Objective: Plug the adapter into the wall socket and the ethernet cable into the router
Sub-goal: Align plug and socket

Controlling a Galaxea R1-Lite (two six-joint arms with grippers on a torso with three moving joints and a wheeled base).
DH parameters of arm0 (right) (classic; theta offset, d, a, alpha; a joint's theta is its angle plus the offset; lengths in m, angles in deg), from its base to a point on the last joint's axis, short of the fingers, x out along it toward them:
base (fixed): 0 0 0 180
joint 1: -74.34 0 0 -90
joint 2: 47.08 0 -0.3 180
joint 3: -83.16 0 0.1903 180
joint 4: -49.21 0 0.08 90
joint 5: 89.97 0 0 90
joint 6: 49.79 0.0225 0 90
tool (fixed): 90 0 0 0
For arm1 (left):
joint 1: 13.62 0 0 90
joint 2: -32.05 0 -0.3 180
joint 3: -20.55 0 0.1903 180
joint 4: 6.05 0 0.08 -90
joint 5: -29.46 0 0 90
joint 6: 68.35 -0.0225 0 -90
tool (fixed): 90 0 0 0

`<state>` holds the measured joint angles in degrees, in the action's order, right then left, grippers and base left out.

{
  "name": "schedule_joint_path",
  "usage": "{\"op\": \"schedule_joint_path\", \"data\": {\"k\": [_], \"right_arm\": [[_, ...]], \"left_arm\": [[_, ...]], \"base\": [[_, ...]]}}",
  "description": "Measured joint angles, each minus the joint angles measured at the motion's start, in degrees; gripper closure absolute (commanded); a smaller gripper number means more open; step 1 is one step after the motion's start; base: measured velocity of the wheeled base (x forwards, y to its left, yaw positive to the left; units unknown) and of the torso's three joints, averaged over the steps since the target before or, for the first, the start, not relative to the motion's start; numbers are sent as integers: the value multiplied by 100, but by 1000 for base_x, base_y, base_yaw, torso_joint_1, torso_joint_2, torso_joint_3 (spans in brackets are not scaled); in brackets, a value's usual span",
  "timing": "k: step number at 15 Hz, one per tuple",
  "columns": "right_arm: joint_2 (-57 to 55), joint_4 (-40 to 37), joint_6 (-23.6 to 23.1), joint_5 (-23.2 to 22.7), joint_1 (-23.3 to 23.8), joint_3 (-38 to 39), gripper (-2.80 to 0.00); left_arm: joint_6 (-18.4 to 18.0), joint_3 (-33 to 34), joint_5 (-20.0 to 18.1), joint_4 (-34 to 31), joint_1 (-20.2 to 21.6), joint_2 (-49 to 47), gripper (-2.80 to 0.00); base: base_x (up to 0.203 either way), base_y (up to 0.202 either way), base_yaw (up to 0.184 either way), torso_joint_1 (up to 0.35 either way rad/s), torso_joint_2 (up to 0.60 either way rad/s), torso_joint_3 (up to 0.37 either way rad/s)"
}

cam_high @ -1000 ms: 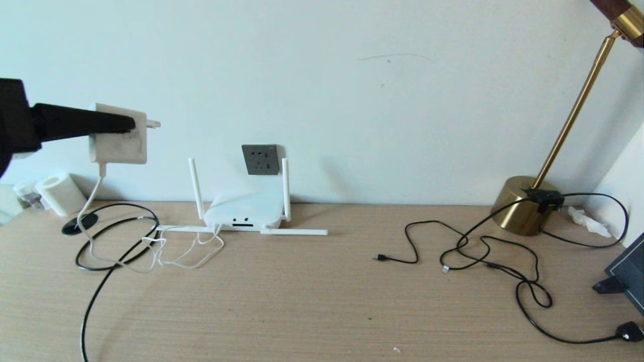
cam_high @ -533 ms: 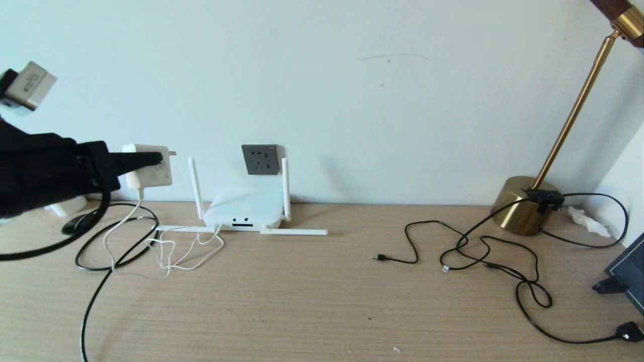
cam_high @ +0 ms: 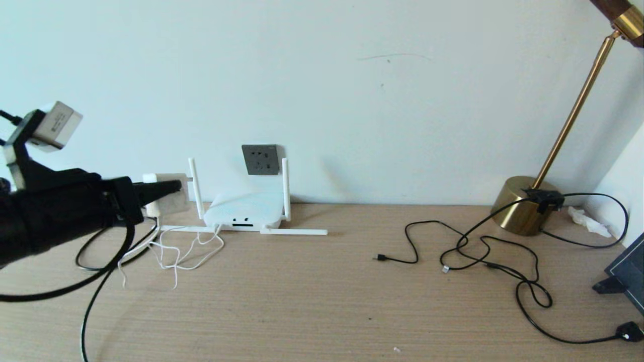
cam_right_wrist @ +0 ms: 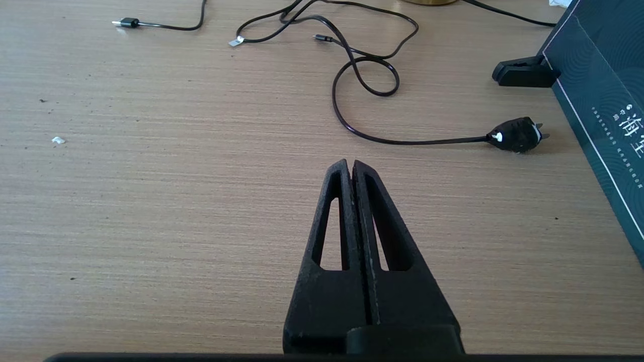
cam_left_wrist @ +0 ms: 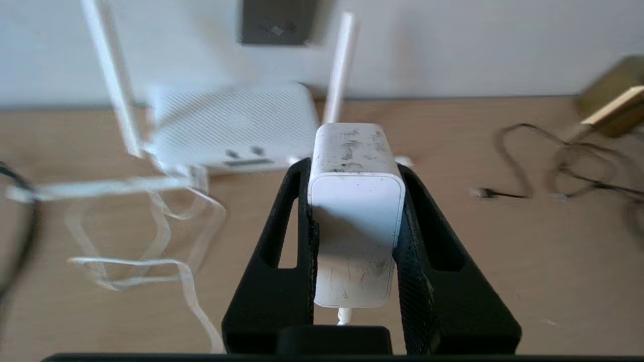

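The left tool (cam_left_wrist: 354, 166) grips the white adapter (cam_left_wrist: 354, 211) above the desk (cam_high: 322, 301), just left of the router (cam_high: 244, 211) and below the wall socket (cam_high: 260, 159). The right tool (cam_right_wrist: 350, 168) hangs closed and empty over the desk.

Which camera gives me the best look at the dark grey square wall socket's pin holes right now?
The head view: the dark grey square wall socket faces it squarely on the wall above the flat white router, pin holes visible. The left wrist view shows only its blurred lower part, cut off at the frame edge. The right wrist view misses it.
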<state>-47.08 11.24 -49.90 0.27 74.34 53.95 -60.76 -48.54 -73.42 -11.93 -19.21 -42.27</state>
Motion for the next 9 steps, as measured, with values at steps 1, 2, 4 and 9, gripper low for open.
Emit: {"op": "schedule_joint_path", "data": {"k": [1,2,4,9], "right_arm": [[0,0,-2,2,0,0,0],[0,0,-1,0,0,0,0],[0,-2,0,0,0,0,0],[0,2,-5,0,0,0,0]], "left_arm": [[373,19,67,0,-121,16,0],[805,19,265,2,-231,-4,0],[1057,65,798,82,-379,-87,0],[804,569,2007,1264,-975,-310,0]], "base": [[0,0,0,0,0,0],[0,0,0,0,0,0],[0,0,0,0,0,0],[0,0,0,0,0,0]]}}
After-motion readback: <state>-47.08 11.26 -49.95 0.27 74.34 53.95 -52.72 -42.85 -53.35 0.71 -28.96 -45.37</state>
